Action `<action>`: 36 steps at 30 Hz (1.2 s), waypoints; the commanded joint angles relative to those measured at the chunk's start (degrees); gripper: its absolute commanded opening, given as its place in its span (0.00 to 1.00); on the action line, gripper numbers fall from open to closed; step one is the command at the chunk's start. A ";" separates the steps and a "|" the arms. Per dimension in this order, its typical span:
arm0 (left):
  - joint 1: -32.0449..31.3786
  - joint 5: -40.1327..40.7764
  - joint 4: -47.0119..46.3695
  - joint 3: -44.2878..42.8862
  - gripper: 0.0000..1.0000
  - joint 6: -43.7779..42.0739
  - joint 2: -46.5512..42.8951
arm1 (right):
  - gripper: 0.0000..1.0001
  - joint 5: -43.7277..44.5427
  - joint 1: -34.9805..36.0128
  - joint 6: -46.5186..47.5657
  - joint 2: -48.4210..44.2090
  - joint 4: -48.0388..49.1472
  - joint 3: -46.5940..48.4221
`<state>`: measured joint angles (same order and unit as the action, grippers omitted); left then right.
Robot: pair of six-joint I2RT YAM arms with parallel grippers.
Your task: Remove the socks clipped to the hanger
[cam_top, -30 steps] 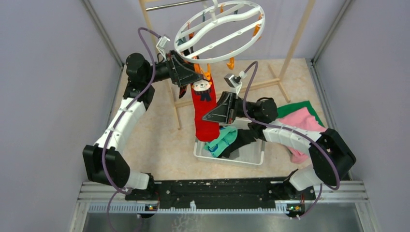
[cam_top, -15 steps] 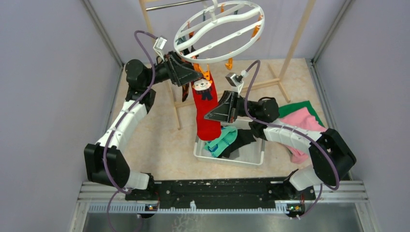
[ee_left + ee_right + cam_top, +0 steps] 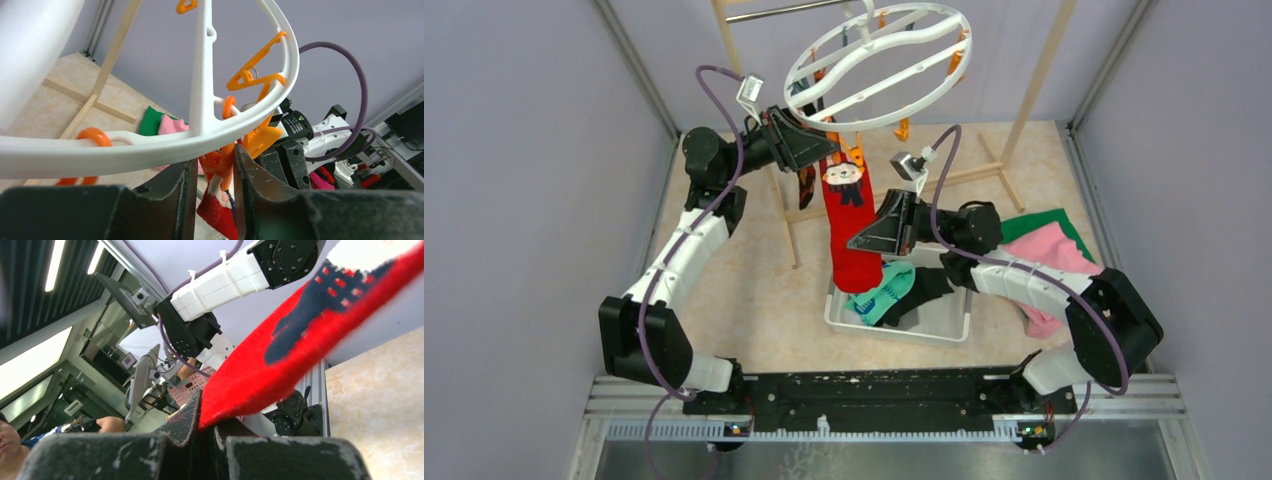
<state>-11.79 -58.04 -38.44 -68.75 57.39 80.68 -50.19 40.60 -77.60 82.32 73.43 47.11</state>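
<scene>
The white ring hanger (image 3: 864,124) (image 3: 150,145) hangs from the wooden rack. A red sock (image 3: 849,235) with a bear face dangles from an orange clip (image 3: 222,167) at the ring's near rim. Just under that rim my left gripper (image 3: 832,148) (image 3: 214,160) has its jaws pressed on both sides of the clip, and the sock's cuff (image 3: 220,215) shows below. My right gripper (image 3: 856,243) (image 3: 205,415) is shut on the lower part of the red sock (image 3: 280,360). A dark argyle sock (image 3: 806,185) hangs behind the left gripper.
A white bin (image 3: 939,325) below the hanger holds a teal sock (image 3: 879,292) and a black sock (image 3: 929,285). Pink (image 3: 1054,250) and green (image 3: 1034,222) cloths lie to the right. The rack's wooden post (image 3: 784,210) stands beside the left arm.
My left gripper rose a little toward the ring and its jaws narrowed onto the orange clip. The right gripper kept its hold on the red sock and stayed in place.
</scene>
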 commanded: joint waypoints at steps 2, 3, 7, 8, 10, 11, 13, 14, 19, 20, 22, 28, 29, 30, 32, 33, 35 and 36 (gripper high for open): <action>-0.16 1.69 -4.55 0.55 0.18 1.04 -1.83 | 0.00 -0.70 -0.29 1.44 -2.50 0.09 -0.72; -0.16 1.81 -4.38 0.47 0.14 1.06 -1.93 | 0.00 -0.88 -0.35 2.31 -2.77 -1.36 -0.71; -0.47 1.97 -1.23 -0.29 0.07 -0.96 -2.61 | 0.02 0.03 -1.00 16.38 -6.58 -21.80 -0.42; -0.69 2.09 0.34 -0.50 0.07 -2.01 -2.93 | 0.04 3.66 -1.12 23.71 -8.43 -33.73 0.70; -1.34 2.23 3.11 -1.07 0.06 -4.31 -3.36 | 0.05 14.40 -0.99 40.58 -11.46 -58.19 3.93; -1.77 2.15 4.77 -1.53 0.06 -5.48 -3.43 | 0.06 19.86 -0.99 45.36 -13.02 -65.05 4.51; -2.84 2.30 7.87 -2.43 0.05 -7.87 -3.66 | 0.11 27.26 -1.05 50.04 -15.73 -71.24 3.37; -3.48 2.44 9.73 -3.09 0.06 -9.17 -3.62 | 0.14 29.62 -1.00 51.30 -17.01 -72.53 2.46; -7.19 3.04 19.36 -7.80 0.05 -16.84 -2.50 | 0.25 32.87 -0.98 53.40 -20.62 -78.97 -0.34; -7.60 3.10 20.45 -8.41 0.05 -17.64 -2.40 | 0.26 33.56 -0.94 53.63 -20.81 -80.78 -0.62; -8.23 3.50 21.99 -9.20 0.05 -19.03 -2.35 | 0.30 35.39 -0.74 54.14 -21.05 -84.93 -1.08; -9.05 5.03 27.35 -11.01 0.05 -23.06 -2.33 | 0.36 44.13 2.03 54.81 -21.86 -99.04 -0.19; -9.04 5.09 27.46 -11.08 0.05 -23.10 -2.32 | 0.36 45.59 2.81 54.79 -22.17 -100.40 -0.30; -9.19 5.13 27.63 -11.22 0.05 -23.11 -2.29 | 0.38 47.24 3.63 54.69 -22.47 -101.82 -0.47; -9.21 5.13 27.78 -11.62 0.05 -23.18 -2.05 | 0.47 49.17 5.09 54.63 -22.79 -104.22 -0.68; -9.29 5.13 27.96 -11.89 0.05 -23.38 -1.96 | 0.56 49.81 5.97 54.47 -22.86 -105.34 -0.70; -9.39 5.22 28.46 -12.31 0.05 -23.90 -1.83 | 0.75 49.63 6.78 54.02 -23.26 -106.85 -0.87; -9.41 5.26 28.43 -12.36 0.05 -23.90 -1.83 | 0.95 49.20 6.81 53.59 -23.65 -107.28 -0.88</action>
<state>-20.34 -51.51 -10.94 -78.32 35.35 79.15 -4.16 45.93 -24.08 60.99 -28.82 46.46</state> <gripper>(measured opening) 0.195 0.697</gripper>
